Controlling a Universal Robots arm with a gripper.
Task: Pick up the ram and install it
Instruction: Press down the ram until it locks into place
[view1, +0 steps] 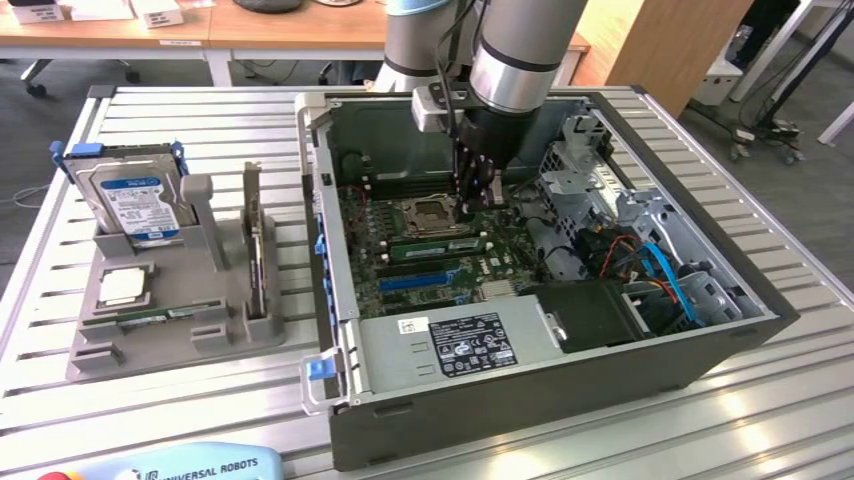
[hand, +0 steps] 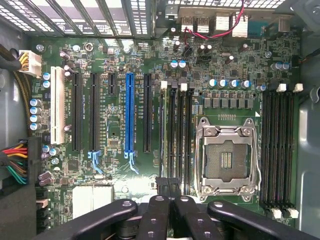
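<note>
While looking down past gripper (hand: 168, 186): shut, tips pressed together, nothing clearly betw. them. Just beyond tips, standing on edge in mobo slot: ram (hand: 162, 130), long axis running straight away from gripper, parallel w/ empty slots (hand: 180, 135) alongside. Can't tell if tips touch its top edge or hang just above. Farther out, beside slots: CPU socket (hand: 227, 160), open.

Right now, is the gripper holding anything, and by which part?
No. Gripper shut over the ram slots beside the socket; no hold visible.
</note>
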